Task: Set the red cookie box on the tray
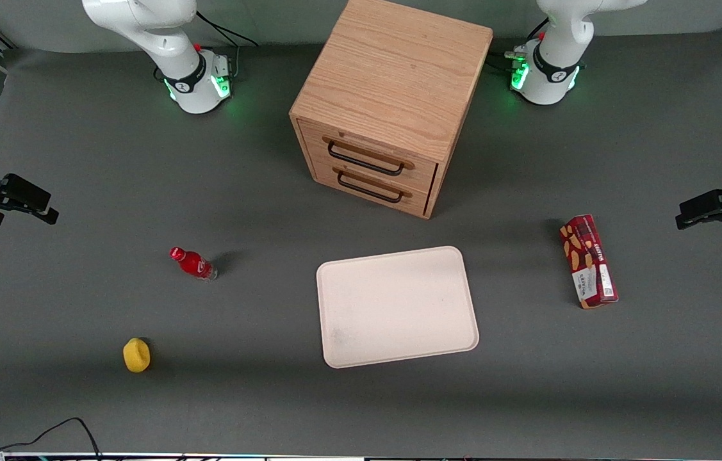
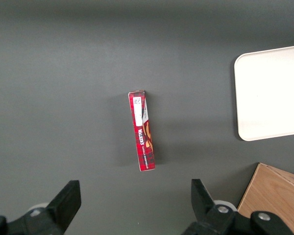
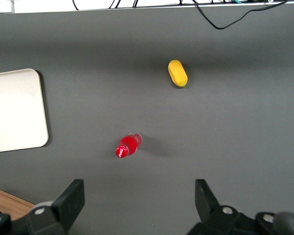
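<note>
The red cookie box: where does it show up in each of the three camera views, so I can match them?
Front view: red cookie box lies on the table toward the working arm's end, beside the tray.
Left wrist view: box lies below the open tool, apart from it.
Right wrist view: not in it.
Shared landmark: the tray.

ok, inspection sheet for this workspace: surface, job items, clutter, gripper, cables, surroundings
Surface: dark grey table mat, flat.
Job's things: long dark-red cardboard cookie box lies flat toward the working arm's end, apart from the large cream-white rectangular tray, which holds nothing.
Clutter: small red bottle and yellow rounded object toward the parked arm's end; wooden two-drawer cabinet, drawers shut.
Grippers: left gripper open, held high above the box, holding nothing.
Cables: black cable at the table edge nearest the front camera.
Surroundings: two white robot arm bases at the table's far edge, pale wall behind, floor at left.
</note>
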